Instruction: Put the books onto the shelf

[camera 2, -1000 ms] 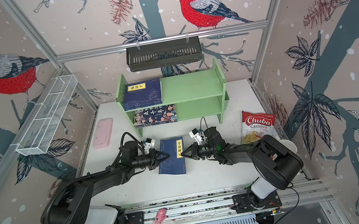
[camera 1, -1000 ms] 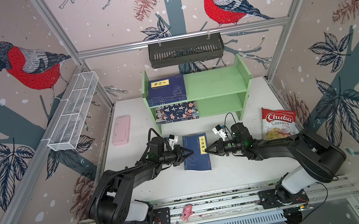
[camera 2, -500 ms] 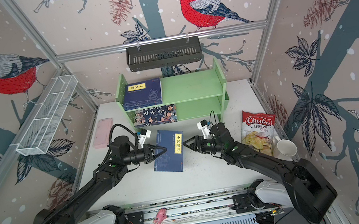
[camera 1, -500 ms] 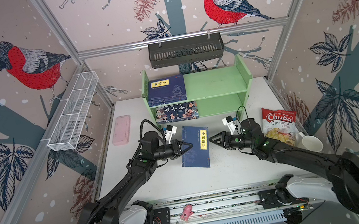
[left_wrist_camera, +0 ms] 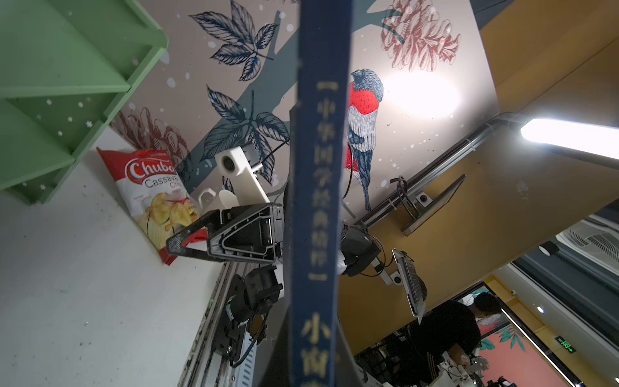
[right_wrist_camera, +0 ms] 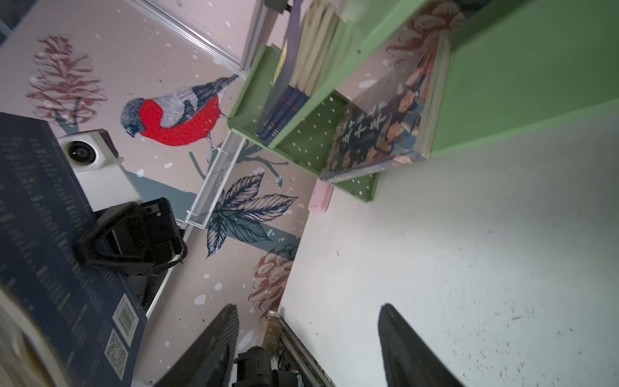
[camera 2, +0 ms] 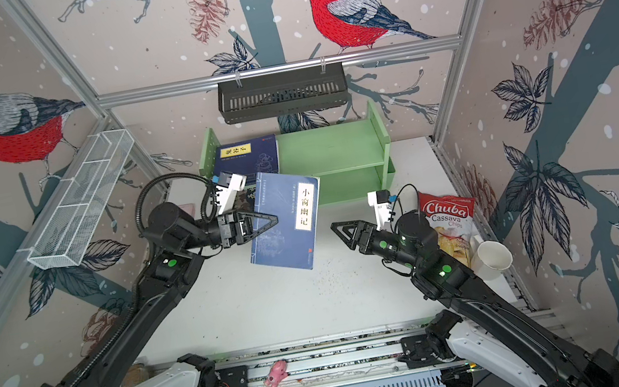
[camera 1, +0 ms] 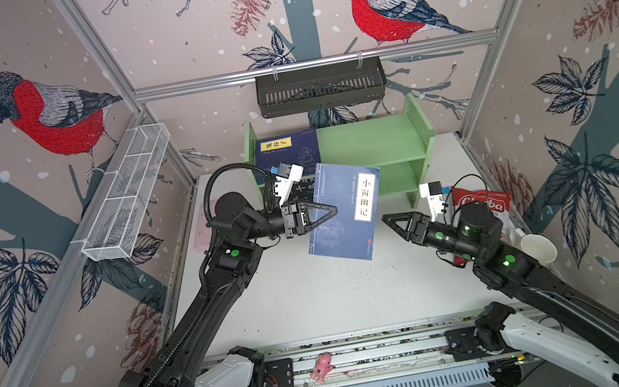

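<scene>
White table (camera 1: 316, 298) under bird wallpaper: we see the left gripper (camera 1: 333, 211) clamped on one navy book (camera 1: 348, 234), lifted clear of the table and tilted just before the shelf (camera 1: 375, 142). Right gripper (camera 1: 386, 218) hangs spread and empty, apart from it. We judge the paperback light, thin and floppy, with a slick cover; a pinch at the spine edge suits it best. We count five books: this one, three navy in a stack (right_wrist_camera: 284, 107) on the top tier, and one cartoon book (right_wrist_camera: 378, 134) below. One shelf, two grippers.
</scene>
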`<state>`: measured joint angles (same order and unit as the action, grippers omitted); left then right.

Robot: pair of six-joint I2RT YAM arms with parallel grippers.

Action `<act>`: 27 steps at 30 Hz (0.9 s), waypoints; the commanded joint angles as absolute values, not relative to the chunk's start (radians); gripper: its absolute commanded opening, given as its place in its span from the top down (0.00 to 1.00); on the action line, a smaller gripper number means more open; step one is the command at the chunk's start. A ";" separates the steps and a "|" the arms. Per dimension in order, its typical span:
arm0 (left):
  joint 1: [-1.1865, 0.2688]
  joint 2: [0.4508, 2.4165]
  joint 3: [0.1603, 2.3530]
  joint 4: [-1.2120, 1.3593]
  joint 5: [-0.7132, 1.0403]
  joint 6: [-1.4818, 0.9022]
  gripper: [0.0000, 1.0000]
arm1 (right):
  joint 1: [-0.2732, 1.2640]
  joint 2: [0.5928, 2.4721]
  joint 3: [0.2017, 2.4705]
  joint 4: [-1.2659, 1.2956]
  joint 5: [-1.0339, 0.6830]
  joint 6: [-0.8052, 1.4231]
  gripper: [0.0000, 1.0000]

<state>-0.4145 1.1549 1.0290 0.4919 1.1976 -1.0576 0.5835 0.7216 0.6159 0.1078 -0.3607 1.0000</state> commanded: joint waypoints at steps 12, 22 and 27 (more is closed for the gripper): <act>-0.286 1.316 1.431 0.341 0.786 -1.021 1.00 | 0.800 0.891 0.755 0.450 -0.235 1.012 0.29; -0.243 1.300 1.332 0.438 0.749 -1.190 1.00 | 0.897 1.206 0.946 0.687 -0.203 0.991 0.29; -0.241 1.298 1.309 0.508 0.757 -1.245 1.00 | 0.900 1.341 1.020 0.789 -0.202 0.999 0.29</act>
